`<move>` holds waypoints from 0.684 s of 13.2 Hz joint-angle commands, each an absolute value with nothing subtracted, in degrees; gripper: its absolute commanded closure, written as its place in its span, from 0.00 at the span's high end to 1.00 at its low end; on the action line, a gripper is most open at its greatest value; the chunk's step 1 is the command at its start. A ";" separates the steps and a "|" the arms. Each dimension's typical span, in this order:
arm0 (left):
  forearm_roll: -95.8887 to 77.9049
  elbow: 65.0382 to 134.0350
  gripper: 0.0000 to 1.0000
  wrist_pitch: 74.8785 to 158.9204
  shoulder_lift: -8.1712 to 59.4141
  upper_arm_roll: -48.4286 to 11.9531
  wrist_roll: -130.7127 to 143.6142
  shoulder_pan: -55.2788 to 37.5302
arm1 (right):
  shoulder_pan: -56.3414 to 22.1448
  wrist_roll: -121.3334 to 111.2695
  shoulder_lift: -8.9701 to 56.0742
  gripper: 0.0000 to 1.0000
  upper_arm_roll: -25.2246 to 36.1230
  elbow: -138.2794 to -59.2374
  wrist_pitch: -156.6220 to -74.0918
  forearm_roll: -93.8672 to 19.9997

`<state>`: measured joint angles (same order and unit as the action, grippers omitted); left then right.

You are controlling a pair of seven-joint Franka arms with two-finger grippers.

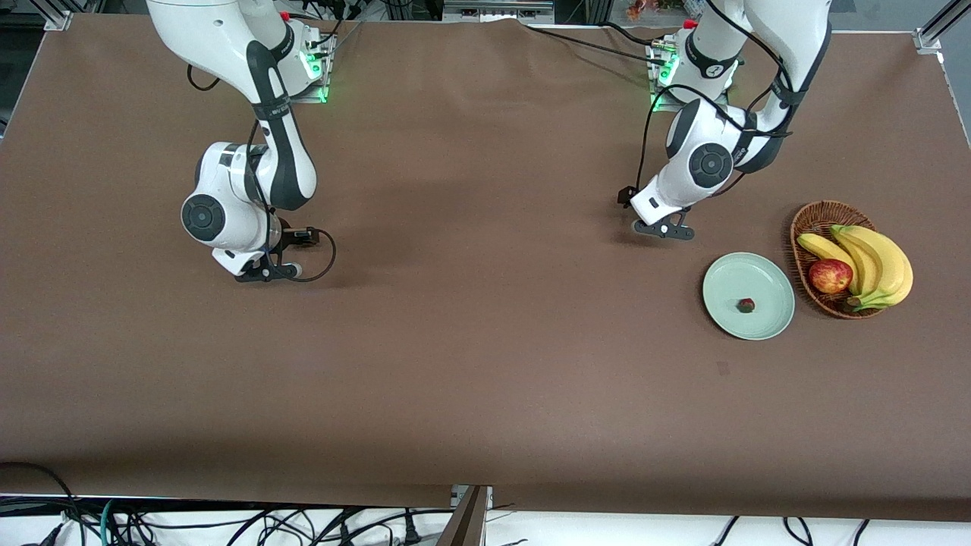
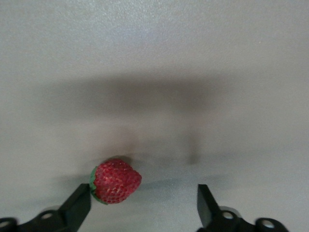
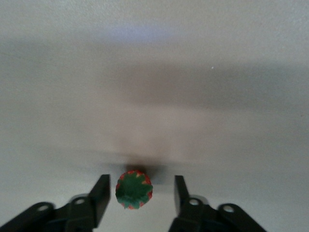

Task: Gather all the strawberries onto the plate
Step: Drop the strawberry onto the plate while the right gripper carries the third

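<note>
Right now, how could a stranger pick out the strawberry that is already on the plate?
Find the wicker basket at the left arm's end of the table; beside it lies a mint-green plate. The strawberry is the tiny red berry on it, far smaller than the apple in the basket.

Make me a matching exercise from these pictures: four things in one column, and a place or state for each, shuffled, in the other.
Things:
1. small red strawberry seen from the front
2. red strawberry lying on its side
3. strawberry with its green leafy top facing up
4. red apple

Places or states:
A. between the right gripper's open fingers
B. in the brown wicker basket, beside the yellow bananas
C. on the pale mint-green round plate
D. close beside one finger of the open left gripper

Pairs: 1-C, 2-D, 3-A, 4-B
</note>
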<state>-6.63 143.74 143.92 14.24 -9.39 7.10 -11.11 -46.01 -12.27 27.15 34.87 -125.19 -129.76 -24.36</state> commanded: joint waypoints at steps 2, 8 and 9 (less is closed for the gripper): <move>-6.50 144.14 0.90 144.93 14.41 -9.32 7.65 -11.08 | -46.32 -13.10 25.93 0.59 34.19 -127.00 -130.34 -25.84; -4.92 144.05 0.40 146.51 15.12 -9.32 7.65 -10.46 | -46.32 -13.27 26.37 0.43 33.05 -127.00 -130.52 -27.77; -4.92 144.05 0.32 146.60 15.12 -9.23 7.65 -10.28 | -46.32 -13.36 26.37 0.37 33.13 -127.00 -130.52 -27.77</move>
<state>-6.22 143.76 145.54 14.93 -9.18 7.24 -10.85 -46.03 -12.27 27.32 33.00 -125.56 -129.79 -26.28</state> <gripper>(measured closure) 0.471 0.507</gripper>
